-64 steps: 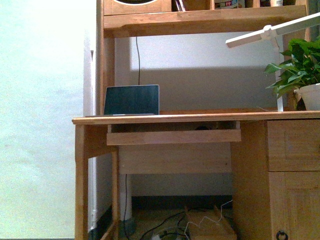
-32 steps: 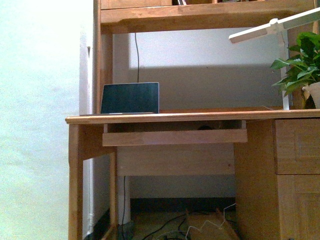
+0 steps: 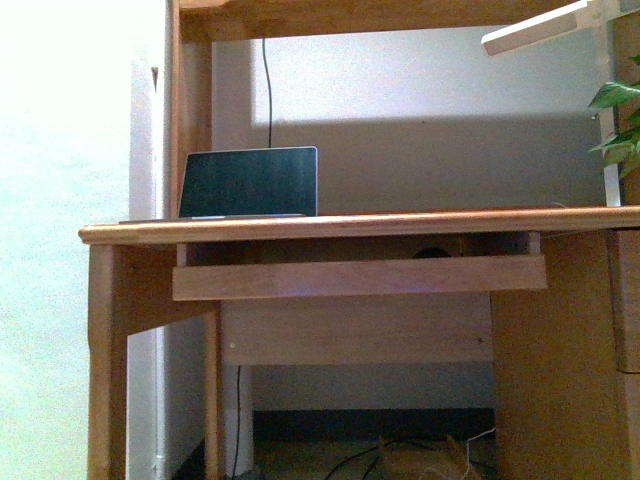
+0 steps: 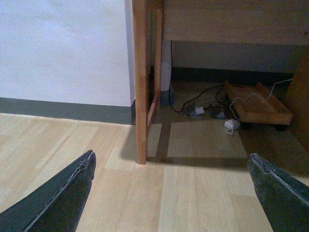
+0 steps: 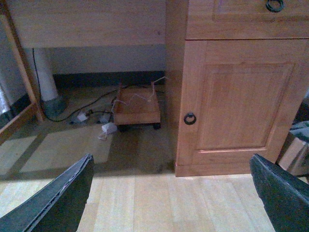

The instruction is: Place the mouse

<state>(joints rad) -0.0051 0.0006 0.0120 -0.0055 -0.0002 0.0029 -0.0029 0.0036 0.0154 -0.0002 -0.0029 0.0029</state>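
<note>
Over the front board of the desk's pull-out tray (image 3: 360, 277) a small dark rounded top (image 3: 432, 253) peeks out; so little shows that I cannot tell whether it is the mouse. Neither wrist view shows the mouse. My left gripper (image 4: 171, 157) hangs open over the wooden floor, near the desk's left leg (image 4: 140, 87), with nothing between its dark fingers (image 4: 72, 186). My right gripper (image 5: 171, 157) is open too, empty, above the floor in front of the desk's cupboard door (image 5: 241, 104). Neither arm shows in the front view.
A laptop (image 3: 248, 183) stands open at the left of the desk top (image 3: 380, 225). A white lamp arm (image 3: 535, 28) and plant leaves (image 3: 622, 120) are at the right. Under the desk lie cables and adapters (image 4: 203, 108) and a low wooden trolley (image 5: 137, 107).
The front view has closed in on the desk. The desk and tray look larger, the upper shelf has slid out at the top, and the plant has shifted to the right edge.
</note>
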